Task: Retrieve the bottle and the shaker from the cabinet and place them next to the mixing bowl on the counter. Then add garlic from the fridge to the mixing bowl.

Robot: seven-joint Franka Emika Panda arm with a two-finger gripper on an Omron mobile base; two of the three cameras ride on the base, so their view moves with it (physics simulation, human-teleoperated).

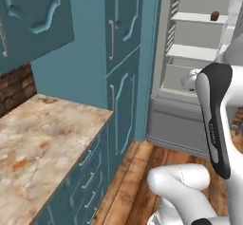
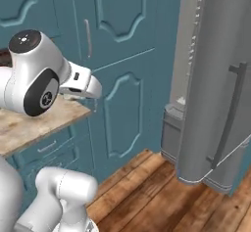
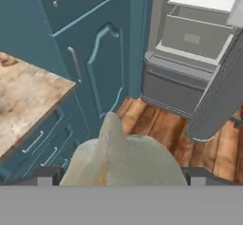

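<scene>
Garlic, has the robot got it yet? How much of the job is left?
Looks done: the fridge stands open and the garlic is out of it. In hand: the gripper holds the garlic above the wooden floor, near the counter. Left: dropping it into the mixing bowl. The bottle and shaker step I can't judge here.

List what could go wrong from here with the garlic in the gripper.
1. The garlic sits in the gripper with the jaws at a wide span. It is rounded and tapered, so it may slip on the way to the counter.
2. The fridge door stands open close by, and a wide swing could clip it.
3. The arm hangs just beside the counter's corner. Going lower might strike the edge.
</scene>
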